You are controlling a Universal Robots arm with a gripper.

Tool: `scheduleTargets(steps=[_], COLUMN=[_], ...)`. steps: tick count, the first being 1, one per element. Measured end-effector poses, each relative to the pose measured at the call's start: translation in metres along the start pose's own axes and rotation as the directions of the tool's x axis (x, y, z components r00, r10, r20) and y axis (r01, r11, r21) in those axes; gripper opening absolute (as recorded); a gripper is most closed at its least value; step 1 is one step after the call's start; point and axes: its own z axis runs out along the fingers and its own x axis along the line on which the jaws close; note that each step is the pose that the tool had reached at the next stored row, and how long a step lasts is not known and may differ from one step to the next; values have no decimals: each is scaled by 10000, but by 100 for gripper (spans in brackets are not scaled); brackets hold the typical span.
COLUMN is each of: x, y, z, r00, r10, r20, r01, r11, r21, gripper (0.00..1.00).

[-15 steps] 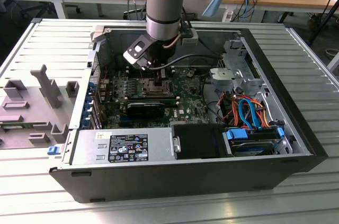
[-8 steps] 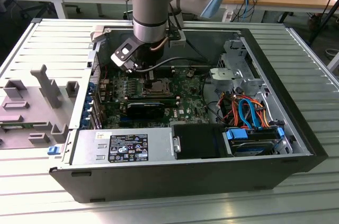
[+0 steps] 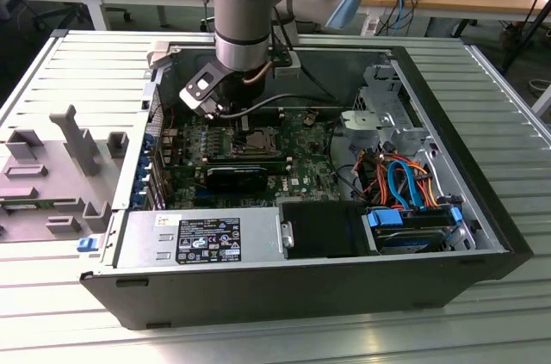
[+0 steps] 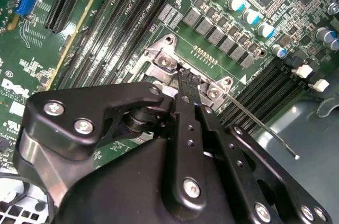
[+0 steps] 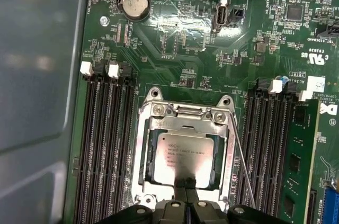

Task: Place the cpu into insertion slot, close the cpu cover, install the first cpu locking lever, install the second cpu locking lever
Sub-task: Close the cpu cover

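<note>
Cpu sits inside computer case on slatted metal table.

Exterior view high; wrist views nr insertion slot.

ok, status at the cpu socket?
Gripper shut, tips at the edge of the cpu cover. Cpu seated, cover down over it. Two thin lever rods standing free alongside.

My tool is matt black, its screws bright metal. The cpu top is dull silvery-grey metal, the cpu cover shiny metal, the circuit board glossy green.
</note>
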Motion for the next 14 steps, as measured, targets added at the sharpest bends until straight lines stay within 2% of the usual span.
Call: scheduleTargets(steps=[3,5,7,8,10,12,14], x=[3,1,-5,-12,-19,-22,-19], y=[1,11,66,120,174,203,207], z=[-64,-117,-118,-120,-122,-138,-243], r00=[10000,9999,9997,9994,9990,9986,9982], r10=[-2,-6,-6,-7,-6,-9,-7], r20=[-18,-128,-237,-337,-453,-525,-593], r01=[2,6,6,9,12,16,15], r11=[10000,10000,10000,10000,9999,9999,9999], r21=[-5,-6,32,79,115,126,135], gripper=[11,11,11,11,11,11,11])
